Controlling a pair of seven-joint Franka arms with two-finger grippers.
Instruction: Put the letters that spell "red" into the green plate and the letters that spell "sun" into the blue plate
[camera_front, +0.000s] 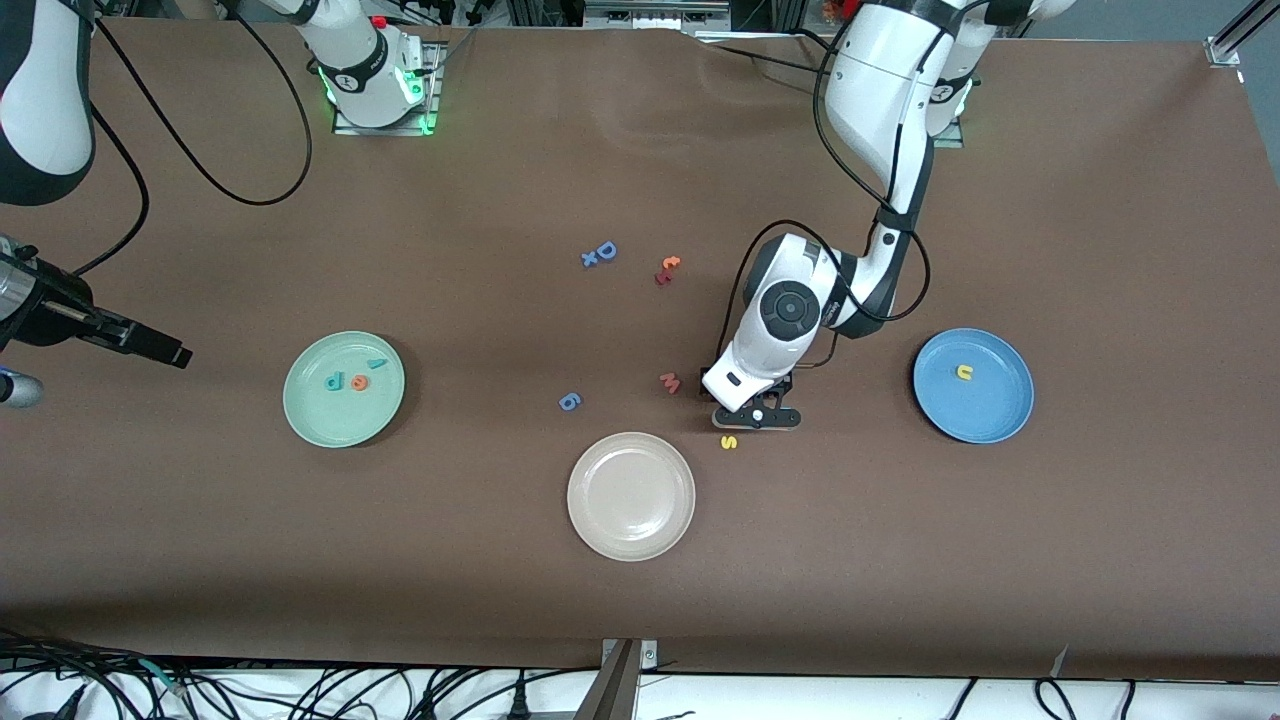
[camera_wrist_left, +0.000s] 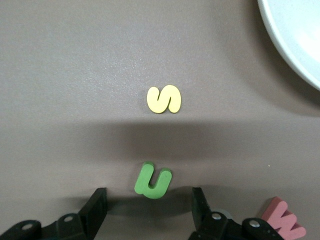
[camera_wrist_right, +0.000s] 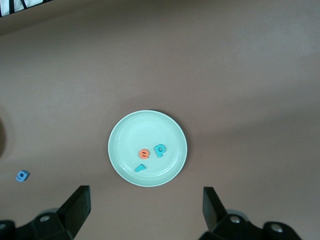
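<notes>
Down by the round cream-white plate (camera_front: 631, 496), the left gripper (camera_front: 757, 417) hangs low with jaws spread wide around nothing, straddling the small green foam "n" (camera_wrist_left: 152, 180), likely lining up a pinch; the yellow foam "s" (camera_front: 729, 441) lies just beside it on the brown table (camera_front: 900, 560). The yellow "u" (camera_front: 965, 372) already sits in the round blue plate (camera_front: 973, 420), and the teal "r" (camera_front: 376, 363), orange "e" (camera_front: 359, 382) and teal-blue "d" (camera_front: 334, 381) fill the pale green plate (camera_front: 343, 420), so the right gripper (camera_wrist_right: 145, 205) waits above that one, jaws wide and empty.

Cream plate (camera_front: 631, 496), pink "w" (camera_front: 670, 382), blue "D" (camera_front: 606, 249) — perhaps a blue "g" (camera_front: 569, 401).
</notes>
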